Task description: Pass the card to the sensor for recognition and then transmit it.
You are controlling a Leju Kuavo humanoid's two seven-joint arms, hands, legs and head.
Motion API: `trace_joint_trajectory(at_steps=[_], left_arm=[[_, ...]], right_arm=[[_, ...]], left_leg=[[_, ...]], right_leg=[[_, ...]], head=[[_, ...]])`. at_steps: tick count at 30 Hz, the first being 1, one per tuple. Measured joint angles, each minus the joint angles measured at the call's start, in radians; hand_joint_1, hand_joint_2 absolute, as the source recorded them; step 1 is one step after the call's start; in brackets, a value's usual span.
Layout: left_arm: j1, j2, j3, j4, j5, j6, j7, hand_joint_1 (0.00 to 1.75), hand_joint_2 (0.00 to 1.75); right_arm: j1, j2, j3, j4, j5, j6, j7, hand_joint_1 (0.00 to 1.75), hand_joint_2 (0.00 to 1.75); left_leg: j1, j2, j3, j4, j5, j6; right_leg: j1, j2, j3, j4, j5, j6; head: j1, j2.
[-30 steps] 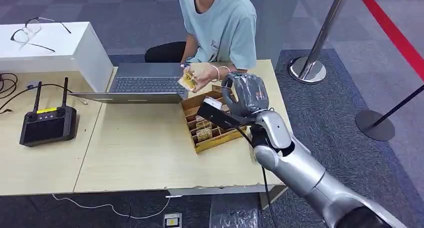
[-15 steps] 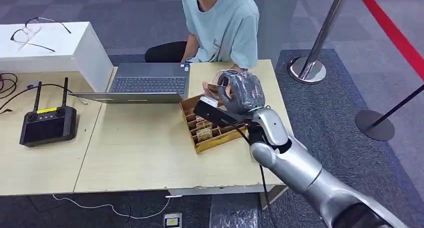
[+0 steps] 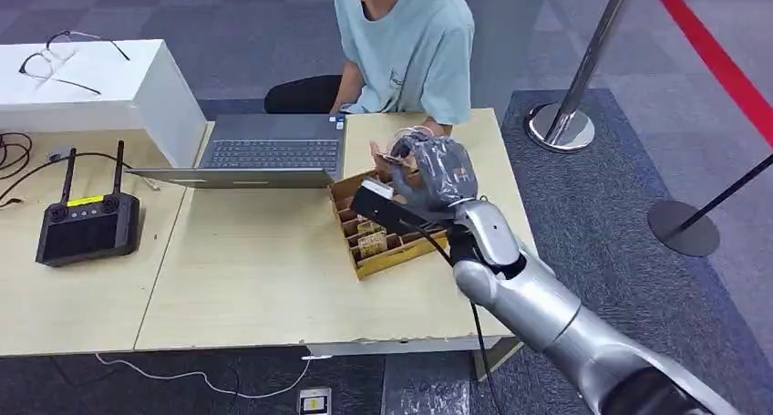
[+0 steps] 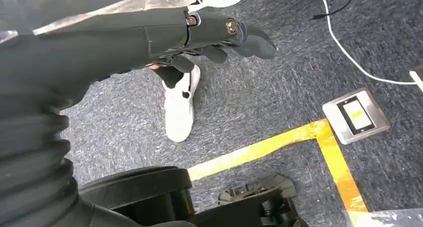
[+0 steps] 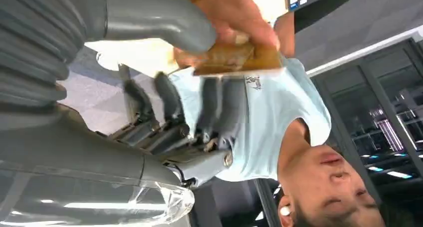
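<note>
Right hand (image 3: 436, 171) is hovering over the far end of the wooden tray (image 3: 401, 256), hiding most of the handover. From the right wrist, the card (image 5: 234, 62) is sitting between its thumb and fingers (image 5: 219, 105) while the person's hand (image 5: 239, 30) is also gripping it; can't tell if the robot is actually clamping. Card print is blurred, unreadable. Left hand (image 4: 219, 35) is hanging over carpet, fingers loosely curled, holding nothing. Laptop (image 3: 264, 150) and controller (image 3: 87, 225) are lying nearby.

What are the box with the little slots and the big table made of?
The tan slotted box looks like thin unpainted wood or stiff card: matte, with flat dividers. The pale table looks like light wood laminate: smooth, faint grain, chipped front edge.
</note>
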Motion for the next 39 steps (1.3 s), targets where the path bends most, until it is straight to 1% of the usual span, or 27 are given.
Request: trace_joint_trajectory(at_steps=[6, 21, 25, 28, 31, 34, 39], left_arm=[[0.0, 0.0, 0.0, 0.0, 0.0, 0.0, -0.002, 0.0, 1.75], [-0.001, 0.0, 0.0, 0.0, 0.001, 0.0, -0.003, 0.0, 1.75], [-0.001, 0.0, 0.0, 0.0, 0.006, 0.002, -0.005, 0.0, 1.75], [-0.001, 0.0, 0.0, 0.0, 0.009, 0.003, -0.008, 0.0, 1.75], [0.001, -0.001, 0.0, 0.0, 0.018, 0.006, -0.013, 0.0, 1.75], [0.005, -0.001, 0.002, 0.0, 0.03, 0.015, -0.023, 0.0, 1.75], [0.011, -0.001, 0.006, 0.0, 0.044, 0.018, -0.036, 0.0, 1.75]], right_arm=[[0.0, 0.001, 0.001, 0.015, 0.016, -0.017, -0.003, 0.0, 1.75], [-0.001, 0.004, 0.002, 0.015, 0.028, -0.025, -0.003, 0.0, 1.75], [-0.001, 0.003, 0.002, 0.015, 0.034, -0.037, -0.003, 0.0, 1.75], [-0.001, 0.001, -0.001, 0.005, 0.045, -0.047, 0.012, 0.0, 1.75], [-0.001, -0.017, -0.01, -0.027, 0.066, -0.045, 0.034, 0.0, 1.75], [0.0, -0.052, -0.025, -0.08, 0.104, -0.023, 0.069, 0.0, 1.75], [0.007, -0.138, -0.062, -0.201, 0.169, 0.059, 0.123, 0.0, 1.75]], left_leg=[[0.0, 0.0, 0.0, 0.0, 0.0, 0.0], [0.0, 0.0, 0.0, 0.0, 0.0, 0.0], [0.0, 0.0, 0.0, 0.0, 0.0, 0.0], [0.0, 0.0, 0.0, 0.0, 0.0, 0.0], [0.0, 0.0, 0.0, 0.001, 0.0, 0.0], [0.0, 0.0, 0.0, 0.001, 0.0, 0.0], [0.0, 0.0, 0.0, 0.002, 0.0, 0.0]], right_leg=[[0.0, 0.0, 0.0, 0.0, 0.0, 0.0], [0.0, 0.0, 0.0, 0.0, 0.0, 0.0], [0.0, 0.0, 0.0, 0.0, 0.0, 0.0], [0.0, 0.0, 0.0, 0.0, 0.0, 0.0], [0.0, 0.0, 0.0, 0.0, 0.0, 0.0], [0.0, 0.0, -0.001, 0.0, 0.0, 0.0], [0.0, 0.0, -0.001, 0.0, 0.0, 0.0]], head=[[0.0, 0.0], [0.0, 0.0], [0.0, 0.0], [0.0, 0.0], [0.0, 0.0], [0.0, 0.0], [0.0, 0.0]])
